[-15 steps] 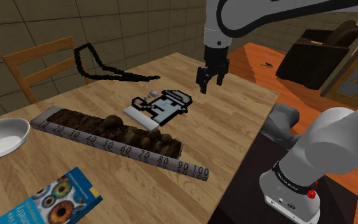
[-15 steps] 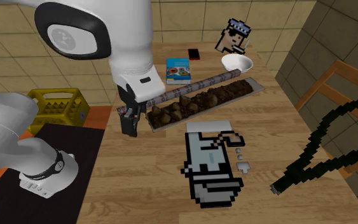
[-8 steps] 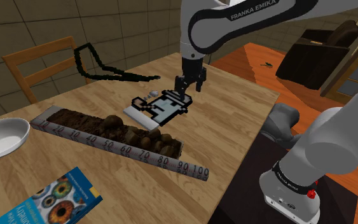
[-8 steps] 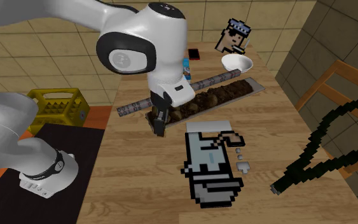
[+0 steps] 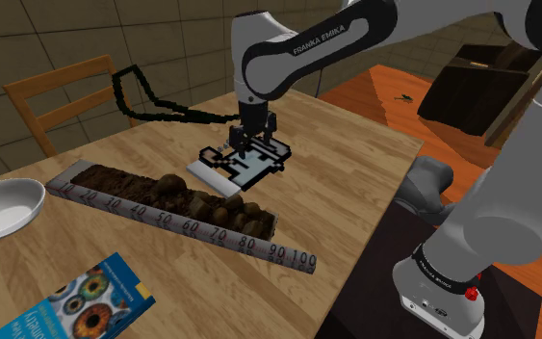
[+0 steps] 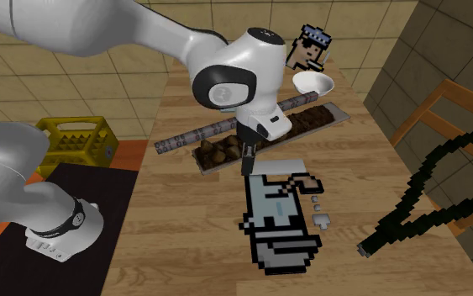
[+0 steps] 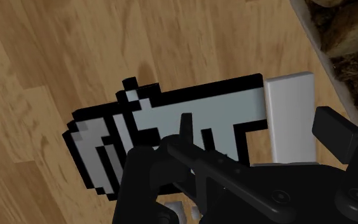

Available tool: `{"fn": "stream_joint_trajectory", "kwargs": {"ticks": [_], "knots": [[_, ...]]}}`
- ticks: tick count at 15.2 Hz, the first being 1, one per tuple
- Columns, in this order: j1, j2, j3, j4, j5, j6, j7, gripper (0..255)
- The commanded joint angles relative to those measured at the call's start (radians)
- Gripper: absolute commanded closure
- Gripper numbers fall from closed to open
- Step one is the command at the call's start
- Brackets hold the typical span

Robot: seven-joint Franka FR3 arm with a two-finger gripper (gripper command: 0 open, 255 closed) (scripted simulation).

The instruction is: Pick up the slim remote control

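Wooden table [image 5: 355,164] boards run under everything, with tiled walls behind and a wooden chair [image 5: 57,96] pushed up at the far side. The slim remote [image 5: 204,170] is drawn as a plain white flat bar. It lies flat on the wood, right against one end of a blocky grey-and-black pixel figure [image 5: 254,159], with a long tray of brown lumps [image 5: 177,197] just beyond it.

In the second exterior view the same white bar [image 6: 275,166] sits between the tray and the pixel figure [image 6: 276,223]. The claw [image 6: 247,160] points down at the bar's end nearer the robot's stand. In the shoulder view the claw [image 5: 245,149] hangs low over this pair of things, with the arm bent over the table from above.

The wrist view shows the claw [image 7: 260,130] with its two black fingers standing apart and nothing between them gripped. The white bar [image 7: 290,118] lies in the gap, nearer one finger, while the other finger hangs over the pixel figure [image 7: 171,121].

The downward pose suits a thin thing lying flat, since the fingers can straddle its narrow width and pinch its long edges. Because the figure crowds one edge, I judge the finger on that side has little room to reach the table. A small shift toward the tray may be needed before lowering. The approach looks nearly done, and the grasp itself is not yet made.
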Motion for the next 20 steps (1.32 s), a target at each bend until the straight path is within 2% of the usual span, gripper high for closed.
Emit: {"fn": "stream_joint_trajectory", "kwargs": {"ticks": [1,7,12,13,20], "knots": [[0.014,0.082,0.005,0.075,-0.025,0.010,0.024,0],[0.069,0.315,0.000,0.307,-0.093,0.017,0.076,0],[0.128,0.520,-0.014,0.555,-0.136,-0.015,0.098,0],[0.133,0.539,-0.016,0.579,-0.138,-0.020,0.098,0],[0.138,0.591,-0.026,0.560,-0.152,0.050,0.107,0]]}}
